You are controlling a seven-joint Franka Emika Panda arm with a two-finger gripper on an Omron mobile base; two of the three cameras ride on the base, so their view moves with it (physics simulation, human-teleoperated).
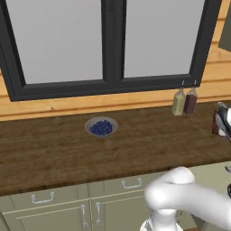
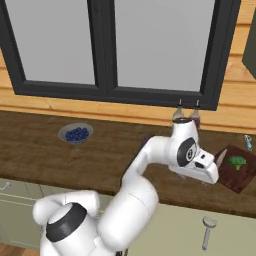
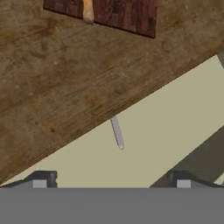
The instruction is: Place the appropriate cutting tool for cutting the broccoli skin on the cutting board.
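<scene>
The arm reaches out over the front edge of the brown wooden surface (image 2: 100, 150), its hand ending just beside the near-left edge of the cutting board (image 2: 235, 172). In the right base view the hand's white body hides the gripper's tips. The hand view shows the gripper (image 3: 111, 179) with its two dark fingertips (image 3: 41, 179) set wide apart at the lower corners, nothing between them. They hang over the pale cabinet front, where a small metal handle (image 3: 117, 133) shows just below the surface's edge.

The cutting board lies at the far right of the surface, dark reddish-brown, partly cut off by the right edge of the right base view. The broccoli (image 2: 236, 162) rests on it as a small green lump, with few details to make out. In the hand view only a strip of the board (image 3: 118, 15) appears at the top, cut by the frame, with a tan handle-like object (image 3: 88, 11) lying on it, too cropped to identify. A small pale blue item (image 2: 248, 141) sits behind the board, too small to tell.

A bowl of blue berries (image 1: 101, 127) stands well apart to the left. Two bottles (image 1: 184, 101) stand against the wall below the window (image 1: 113, 40), and in the right base view the arm partly covers them. At the right edge of the left base view, dark and metallic shapes (image 1: 222, 119) are cut off and unclear.
</scene>
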